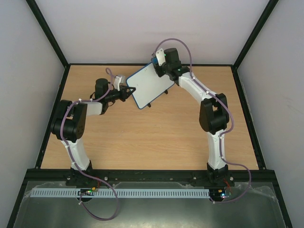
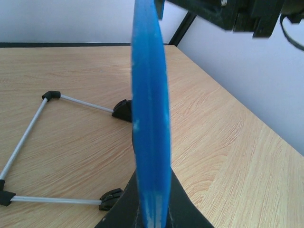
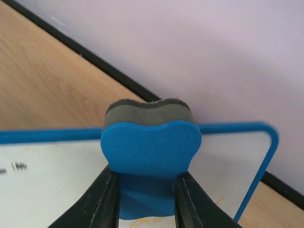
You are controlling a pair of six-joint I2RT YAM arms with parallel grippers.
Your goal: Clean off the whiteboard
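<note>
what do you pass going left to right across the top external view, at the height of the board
left arm's elbow -> left gripper -> whiteboard -> right arm's elbow

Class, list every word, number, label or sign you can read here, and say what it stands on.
None can be read.
Dark marks on the whiteboard: too small and blurred.
Yellow scribble beside the eraser: no letters show.
</note>
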